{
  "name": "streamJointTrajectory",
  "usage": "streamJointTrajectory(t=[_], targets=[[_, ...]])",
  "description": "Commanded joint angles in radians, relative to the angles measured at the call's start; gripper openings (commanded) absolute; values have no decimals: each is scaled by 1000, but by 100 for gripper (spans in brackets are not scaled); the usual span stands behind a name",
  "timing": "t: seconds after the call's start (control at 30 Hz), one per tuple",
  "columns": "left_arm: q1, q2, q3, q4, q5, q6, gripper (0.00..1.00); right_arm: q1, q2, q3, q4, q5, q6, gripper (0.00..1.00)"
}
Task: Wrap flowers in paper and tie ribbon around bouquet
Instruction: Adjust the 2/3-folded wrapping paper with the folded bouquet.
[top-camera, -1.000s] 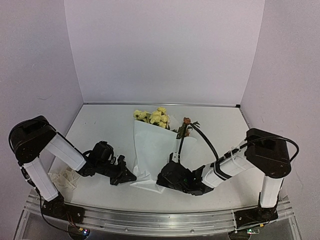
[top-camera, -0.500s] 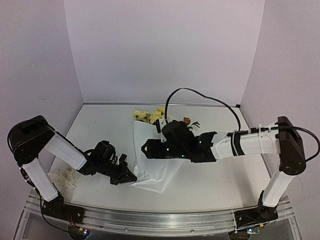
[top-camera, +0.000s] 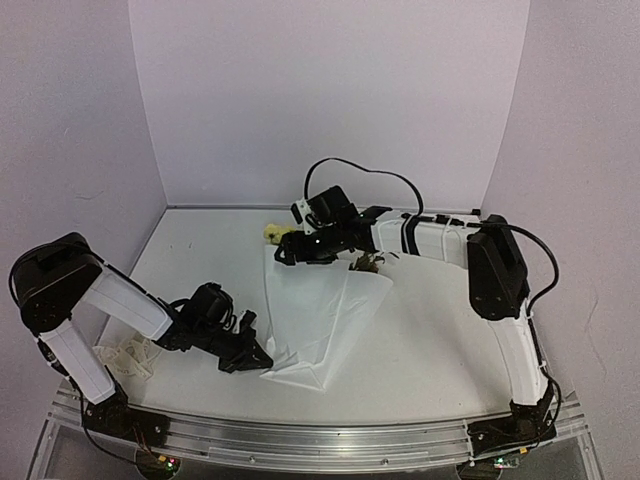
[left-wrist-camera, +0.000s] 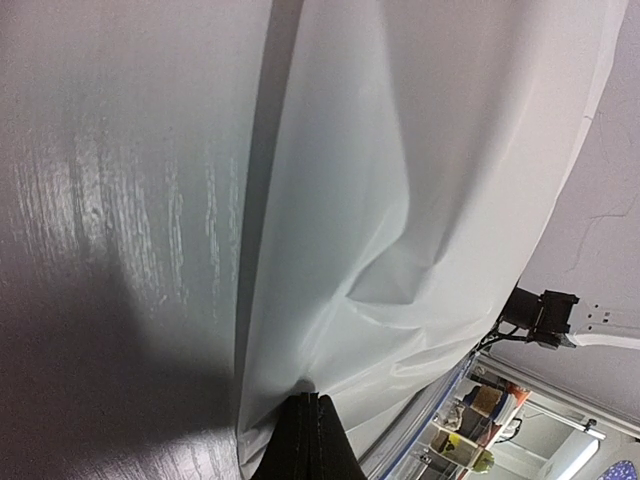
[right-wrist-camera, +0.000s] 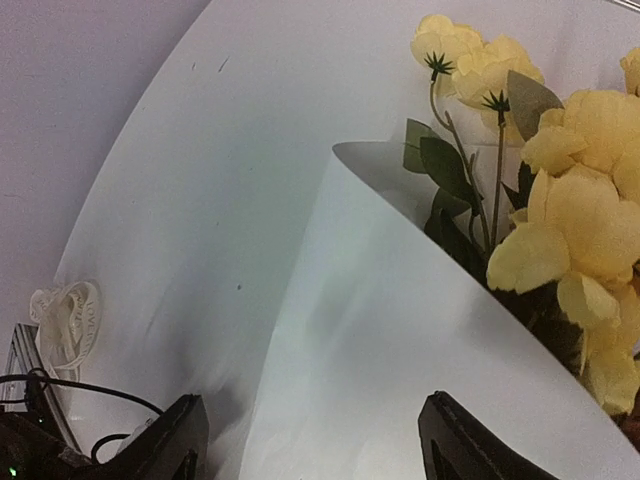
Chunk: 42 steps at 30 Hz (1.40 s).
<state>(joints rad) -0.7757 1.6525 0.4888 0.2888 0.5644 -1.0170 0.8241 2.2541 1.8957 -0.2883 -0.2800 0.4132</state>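
The white paper (top-camera: 322, 318) lies folded in a loose cone on the table, its narrow end toward the near edge. Yellow flowers (top-camera: 272, 232) and an orange-brown bloom (top-camera: 366, 263) poke out at its far end. My left gripper (top-camera: 257, 357) is shut on the paper's lower left edge; in the left wrist view its closed tips (left-wrist-camera: 312, 412) pinch the sheet (left-wrist-camera: 420, 180). My right gripper (top-camera: 287, 252) hovers open over the cone's top left rim. The right wrist view has its gripper (right-wrist-camera: 310, 425) open above the paper (right-wrist-camera: 400, 340), beside the yellow flowers (right-wrist-camera: 565, 210). The ribbon (top-camera: 126, 356) lies bunched at the near left.
The white table (top-camera: 200, 250) is bounded by lilac walls at the back and both sides. The right arm (top-camera: 430, 232) stretches across the far side over the flower heads. In the right wrist view the ribbon (right-wrist-camera: 66, 312) lies at the far left, near the left arm (right-wrist-camera: 30, 440).
The right arm swung from the paper's near right side up to the flower end, and its jaws opened. The cone's right flap has spread out. The left gripper kept its hold.
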Motion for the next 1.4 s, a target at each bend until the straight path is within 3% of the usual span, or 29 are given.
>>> streamJointTrajectory(t=[0.0,0.23,0.67,1.07,1.37], targets=[[-10,43,-19,-300,-78,34,0,-39,80,163,-72,-65,-50,75],[-10,51,30,-382,-89,64,0,-92,214,349,-117,-129,-39,76],[-9,91,90,-435,-94,92,0,-108,277,383,-137,-229,8,77],[-9,103,90,-426,-93,89,0,-108,205,323,-136,-267,12,50],[-8,105,94,-429,-94,89,0,-109,205,368,-122,-288,36,51]])
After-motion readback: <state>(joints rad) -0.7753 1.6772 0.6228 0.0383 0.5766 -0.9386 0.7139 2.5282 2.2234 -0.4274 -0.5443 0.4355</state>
